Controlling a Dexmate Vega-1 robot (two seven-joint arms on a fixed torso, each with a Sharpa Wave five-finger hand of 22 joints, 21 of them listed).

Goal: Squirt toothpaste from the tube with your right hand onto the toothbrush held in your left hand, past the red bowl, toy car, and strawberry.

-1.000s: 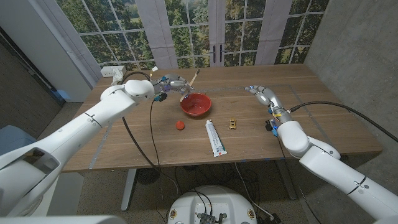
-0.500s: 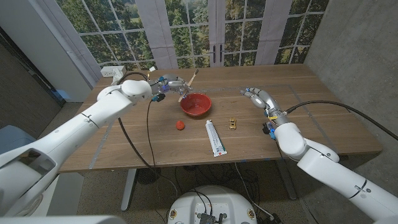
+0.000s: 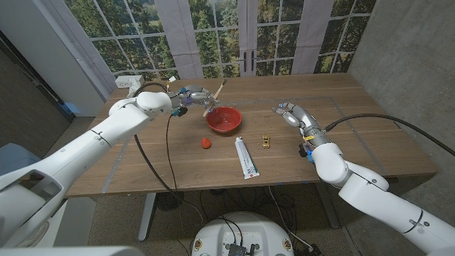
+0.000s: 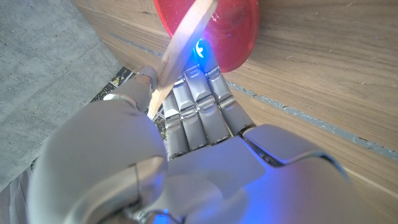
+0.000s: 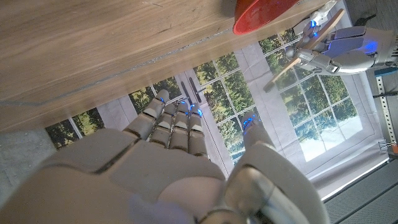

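My left hand [image 3: 195, 95] hovers at the far left of the table, just left of the red bowl [image 3: 224, 119], and grips a wooden-handled toothbrush [image 3: 215, 97] that slants up over the bowl's rim. The left wrist view shows the toothbrush handle [image 4: 180, 46] held in the hand [image 4: 186, 124], with the bowl [image 4: 224, 28] beyond. The white toothpaste tube [image 3: 247, 156] lies on the table in front of the bowl. My right hand [image 3: 293, 113] floats open over the table, right of the yellow toy car [image 3: 266, 141]. The strawberry [image 3: 205, 143] sits left of the tube.
A white power strip [image 3: 126, 82] lies at the table's far left corner. Windows stand behind the table. In the right wrist view the right hand [image 5: 180, 155] is spread, with the red bowl [image 5: 264, 14] and the left hand [image 5: 323, 50] holding the toothbrush beyond.
My right hand has drifted left and nearer, toward the toy car. The left hand has held still with the toothbrush.
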